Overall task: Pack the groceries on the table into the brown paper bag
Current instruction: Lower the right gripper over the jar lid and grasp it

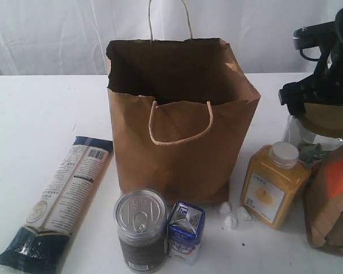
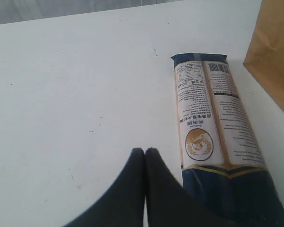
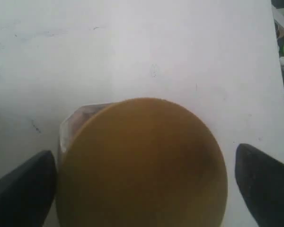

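The brown paper bag [image 1: 183, 125] stands open mid-table. On the table [image 1: 40, 120], a long navy-cream packet [image 1: 57, 200] lies at the left. A silver-topped can [image 1: 140, 228] and a small blue-white carton [image 1: 186, 231] stand in front of the bag. At the right are a yellow-grain bottle [image 1: 274, 185], a brown pouch [image 1: 331, 200] and a gold-lidded jar [image 1: 326, 123]. My right gripper [image 1: 317, 91] hangs open over the jar. Its fingers [image 3: 23, 189] straddle the gold lid [image 3: 142, 165], with a gap on one side. My left gripper [image 2: 145, 151] is shut and empty beside the packet [image 2: 213, 132].
A few small white lumps [image 1: 231, 217] lie between the bag and the bottle. A white curtain backs the table. In the left wrist view a corner of the bag [image 2: 274, 56] shows beyond the packet. The table's edge [image 3: 281, 94] runs near the jar.
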Controlling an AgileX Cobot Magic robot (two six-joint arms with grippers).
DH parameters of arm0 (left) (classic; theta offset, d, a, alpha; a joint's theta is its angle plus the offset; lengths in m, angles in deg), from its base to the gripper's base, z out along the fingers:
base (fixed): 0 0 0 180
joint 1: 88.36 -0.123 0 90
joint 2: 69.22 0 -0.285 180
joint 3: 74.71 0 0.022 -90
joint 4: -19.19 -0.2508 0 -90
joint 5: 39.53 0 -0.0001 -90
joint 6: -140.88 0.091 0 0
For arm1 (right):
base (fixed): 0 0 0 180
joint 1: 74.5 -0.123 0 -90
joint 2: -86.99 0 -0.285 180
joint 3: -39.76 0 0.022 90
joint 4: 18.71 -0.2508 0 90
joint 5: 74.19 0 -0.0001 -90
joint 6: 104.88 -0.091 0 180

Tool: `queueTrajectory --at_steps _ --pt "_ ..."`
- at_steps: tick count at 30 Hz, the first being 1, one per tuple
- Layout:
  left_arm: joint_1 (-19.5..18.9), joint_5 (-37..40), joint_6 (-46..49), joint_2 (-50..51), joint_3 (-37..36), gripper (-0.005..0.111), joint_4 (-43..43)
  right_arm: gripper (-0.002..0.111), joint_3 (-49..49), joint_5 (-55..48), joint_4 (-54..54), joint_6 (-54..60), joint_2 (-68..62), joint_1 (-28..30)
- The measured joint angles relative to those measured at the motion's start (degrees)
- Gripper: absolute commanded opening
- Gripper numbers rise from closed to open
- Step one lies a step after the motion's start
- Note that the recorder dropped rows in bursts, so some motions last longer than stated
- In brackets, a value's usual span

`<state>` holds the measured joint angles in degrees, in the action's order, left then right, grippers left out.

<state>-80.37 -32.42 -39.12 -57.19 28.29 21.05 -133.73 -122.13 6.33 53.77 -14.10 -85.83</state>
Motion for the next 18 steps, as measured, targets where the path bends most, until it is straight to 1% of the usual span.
queueTrajectory --at_steps 2,8,11,18 --pt "0.0 0.0 0.0 0.0 0.0 0.0 0.0 0.094 0.0 0.0 0.0 0.0 0.0 0.0" --pt "0.0 0.0 0.0 0.0 0.0 0.0 0.0 0.094 0.0 0.12 0.0 -11.57 0.0 0.13" --pt "0.0 0.0 0.0 0.0 0.0 0.0 0.0 0.094 0.08 0.87 0.13 -12.85 0.0 0.39" --pt "0.0 0.0 0.0 0.0 0.0 0.0 0.0 0.094 4.64 6.23 0.75 -13.09 0.71 1.0"
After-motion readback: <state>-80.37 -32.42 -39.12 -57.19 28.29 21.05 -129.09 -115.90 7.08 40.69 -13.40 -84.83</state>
